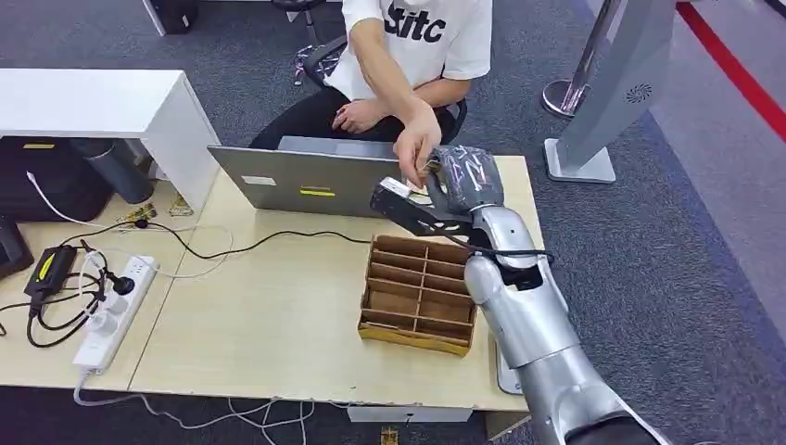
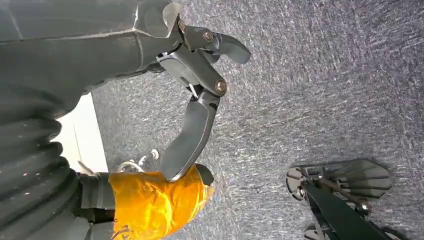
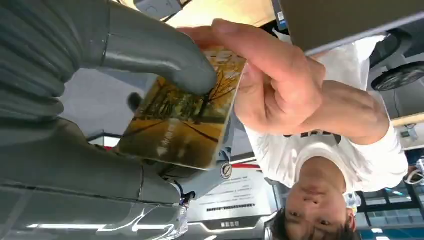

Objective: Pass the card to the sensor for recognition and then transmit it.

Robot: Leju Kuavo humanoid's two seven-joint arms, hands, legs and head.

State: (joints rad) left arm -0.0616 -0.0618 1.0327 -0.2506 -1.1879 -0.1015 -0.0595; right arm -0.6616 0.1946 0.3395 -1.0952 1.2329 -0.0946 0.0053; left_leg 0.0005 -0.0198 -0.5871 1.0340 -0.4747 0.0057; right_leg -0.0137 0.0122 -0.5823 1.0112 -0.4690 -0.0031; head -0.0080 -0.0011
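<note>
My right hand is raised over the desk, just in front of the open laptop, and holds a card. In the right wrist view the card shows an autumn tree picture and lies pinned under my grey thumb. A seated person in a white T-shirt reaches across, and their hand pinches the card's far edge; the same hand is close up at the wrist camera. My left hand hangs over grey carpet with its fingers apart and nothing in it.
A cardboard divider box sits on the wooden desk just below my right arm. A power strip with cables lies at the desk's left. A white cabinet stands at the back left, a grey stand at the right.
</note>
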